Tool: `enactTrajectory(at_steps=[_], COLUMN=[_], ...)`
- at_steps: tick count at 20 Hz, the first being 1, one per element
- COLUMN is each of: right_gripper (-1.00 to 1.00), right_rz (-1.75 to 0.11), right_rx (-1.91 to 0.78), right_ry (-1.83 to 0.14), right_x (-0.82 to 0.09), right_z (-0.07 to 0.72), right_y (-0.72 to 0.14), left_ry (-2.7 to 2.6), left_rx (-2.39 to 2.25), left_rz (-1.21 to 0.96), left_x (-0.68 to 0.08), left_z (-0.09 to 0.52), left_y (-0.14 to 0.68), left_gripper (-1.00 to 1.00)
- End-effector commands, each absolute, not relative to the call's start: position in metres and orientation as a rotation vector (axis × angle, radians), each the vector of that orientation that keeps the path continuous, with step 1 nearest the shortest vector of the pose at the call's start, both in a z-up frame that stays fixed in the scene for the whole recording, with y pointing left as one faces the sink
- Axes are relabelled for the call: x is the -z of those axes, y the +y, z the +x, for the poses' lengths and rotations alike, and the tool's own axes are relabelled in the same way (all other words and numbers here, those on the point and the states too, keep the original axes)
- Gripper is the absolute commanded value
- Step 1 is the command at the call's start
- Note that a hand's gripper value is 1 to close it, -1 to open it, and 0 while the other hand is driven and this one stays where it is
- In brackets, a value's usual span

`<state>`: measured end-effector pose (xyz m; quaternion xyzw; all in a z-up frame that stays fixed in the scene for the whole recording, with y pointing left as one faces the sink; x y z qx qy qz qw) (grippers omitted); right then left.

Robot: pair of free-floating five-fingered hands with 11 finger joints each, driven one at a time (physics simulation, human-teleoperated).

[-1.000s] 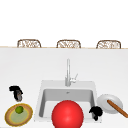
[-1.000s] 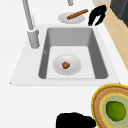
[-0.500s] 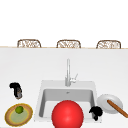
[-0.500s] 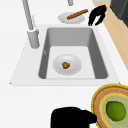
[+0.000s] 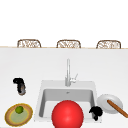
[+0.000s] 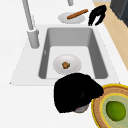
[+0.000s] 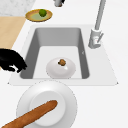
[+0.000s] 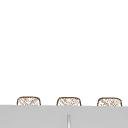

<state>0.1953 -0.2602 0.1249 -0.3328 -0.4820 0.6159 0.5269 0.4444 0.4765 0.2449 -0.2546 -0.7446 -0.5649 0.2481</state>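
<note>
Cup (image 5: 22, 90) sits inside the left hand's (image 5: 18, 82) curled fingers; right hand (image 5: 96, 111) hangs curled, holding nothing, beside the plate (image 5: 103, 102).

Left robot hand (image 5: 19, 85) hovering, fingers curled; right robot hand (image 5: 96, 111) hovering, fingers curled.

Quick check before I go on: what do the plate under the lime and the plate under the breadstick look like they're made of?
The plate under the lime looks like woven straw or wicker, matte: brown-yellow ringed rim with a coarse texture in the left side view. The lime sits off its centre. The plate under the breadstick looks like glazed white ceramic: smooth, evenly white, with a raised inner ring. As a render, neither is certain.
</note>
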Motion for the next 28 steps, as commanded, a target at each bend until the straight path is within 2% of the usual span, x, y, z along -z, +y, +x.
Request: enactTrajectory(at_steps=[1,17,28], right_gripper=[0.0,0.0,0.0], right_rz=[-0.795,-0.795,-0.795], right_rx=[-1.472,-1.472,-1.472], right_ry=[-1.152,-1.152,-1.152], right_x=[-0.125,-0.125,-0.125], right_z=[0.195,0.195,0.195], right_y=[-0.26,-0.26,-0.26], left_ry=[-1.998,-1.996,-1.999], left_rx=[1.571,1.6,1.56], left_rz=[-0.68,-0.645,-0.66], left_x=[-0.27,-0.318,-0.306], left_z=[0.439,0.397,0.39], left_y=[0.453,0.349,0.263], left_gripper=[1.0,1.0,1.0])
